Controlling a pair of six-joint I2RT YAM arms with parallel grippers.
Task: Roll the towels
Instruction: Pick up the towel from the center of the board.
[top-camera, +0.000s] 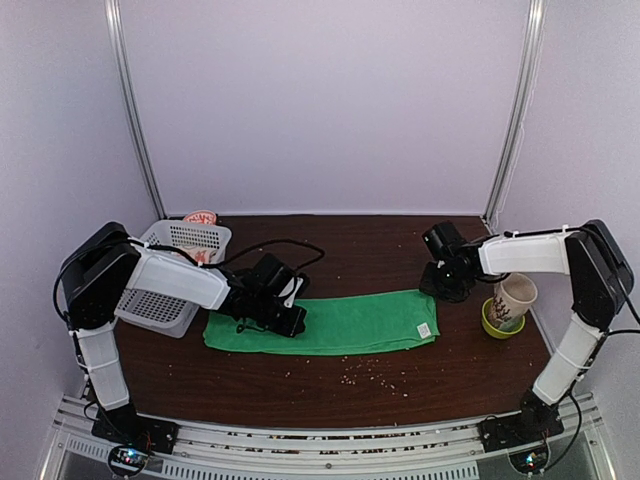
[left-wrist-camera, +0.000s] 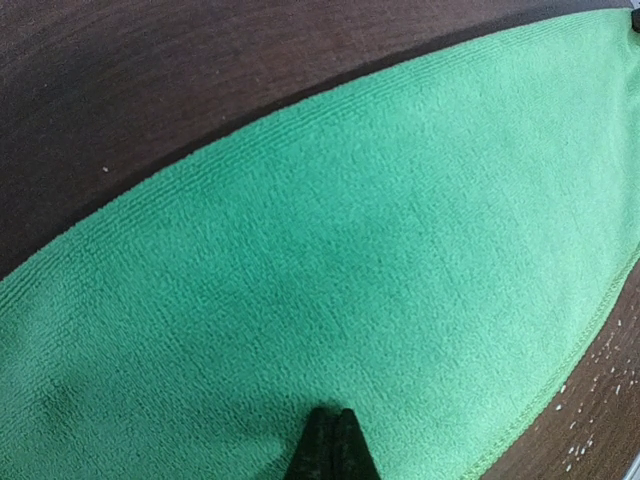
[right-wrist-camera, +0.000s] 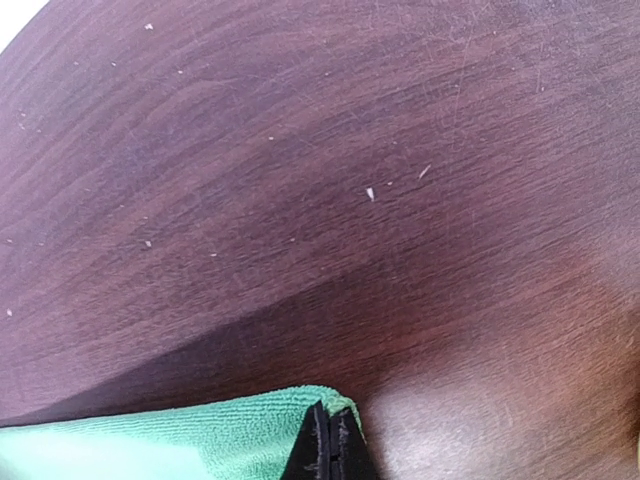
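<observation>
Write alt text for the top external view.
A long green towel lies across a dark table, the left gripper over its left end, the right gripper at its far right corner. A white basket sits left, a cup right.

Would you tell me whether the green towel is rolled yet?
Not rolled: the green towel lies flat in a long strip.

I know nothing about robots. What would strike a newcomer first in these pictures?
The bright green towel, spread in a long strip across the dark wooden table, catches the eye first. Two white-and-black arms bend over it: the left arm with jaws shut above its left part, the right arm with jaws shut at its far right corner. A white basket sits at the left, a patterned cup at the right.
</observation>
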